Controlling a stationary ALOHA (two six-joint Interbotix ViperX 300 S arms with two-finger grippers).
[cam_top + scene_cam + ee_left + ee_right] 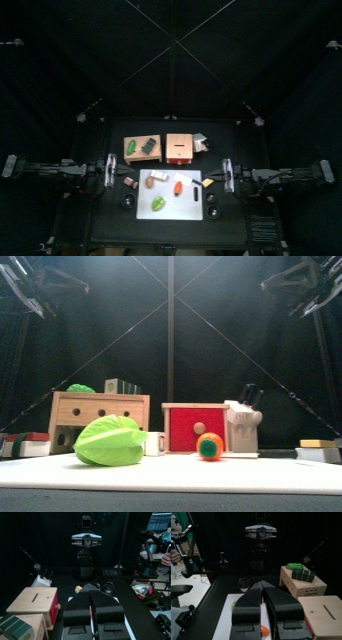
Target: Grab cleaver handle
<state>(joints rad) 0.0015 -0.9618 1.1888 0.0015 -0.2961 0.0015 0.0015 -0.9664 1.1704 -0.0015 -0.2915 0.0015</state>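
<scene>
The knife block [241, 424] is white and stands at the back right of the table, beside the red box [195, 422]. Black handles [250, 394] stick up out of it; I cannot tell which one is the cleaver's. The block also shows in the top view [201, 143] and in the left wrist view [45, 580]. My left gripper [112, 172] hangs at the table's left edge, shut and empty [90, 595]. My right gripper [225, 175] hangs at the right edge, shut and empty [261, 585]. Both are well away from the block.
A wooden box [100, 411] with green items on top stands at the back left. On the white mat [187, 203] lie a green cabbage [110, 442], a small mug [155, 443] and an orange toy [210, 447]. A person's hand [164, 556] shows beyond the curtains.
</scene>
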